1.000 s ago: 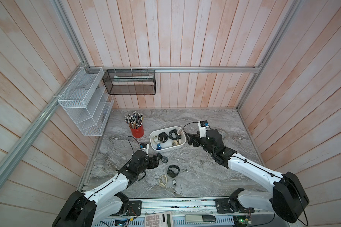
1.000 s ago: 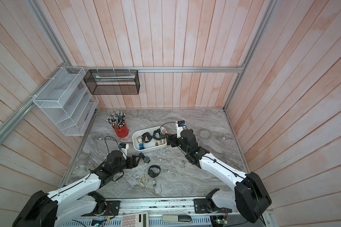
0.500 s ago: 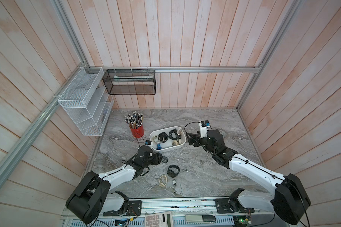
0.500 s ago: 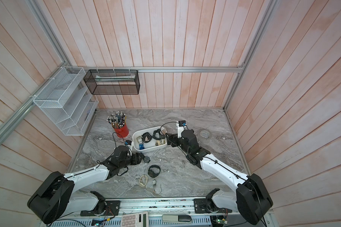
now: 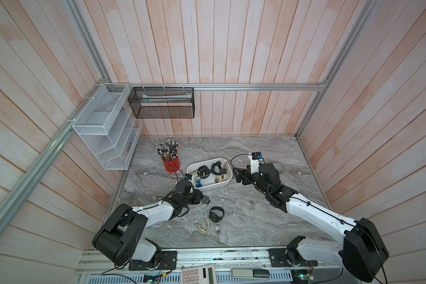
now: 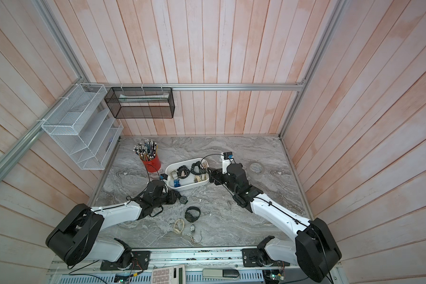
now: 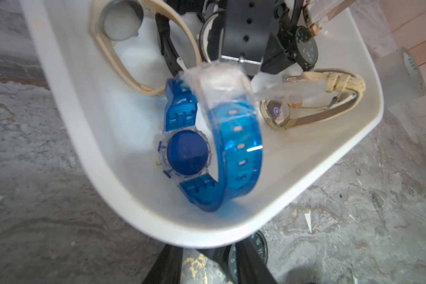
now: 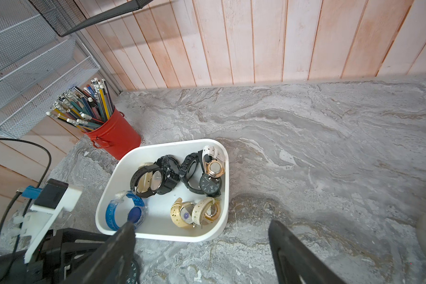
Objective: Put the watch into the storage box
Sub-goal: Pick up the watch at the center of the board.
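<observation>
Black watch (image 5: 206, 199) lies on marble (image 5: 256, 209) just beside the storage box (image 5: 219, 185), left gripper (image 5: 201, 199) straddling it for pickup, clamp unclear, while right gripper (image 5: 237, 175) waits spread wide.

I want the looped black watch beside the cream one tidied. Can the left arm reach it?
Probably yes: the looped black watch lies on marble tabletop near the left gripper, nothing between, though it flanks another dark watch.
</observation>
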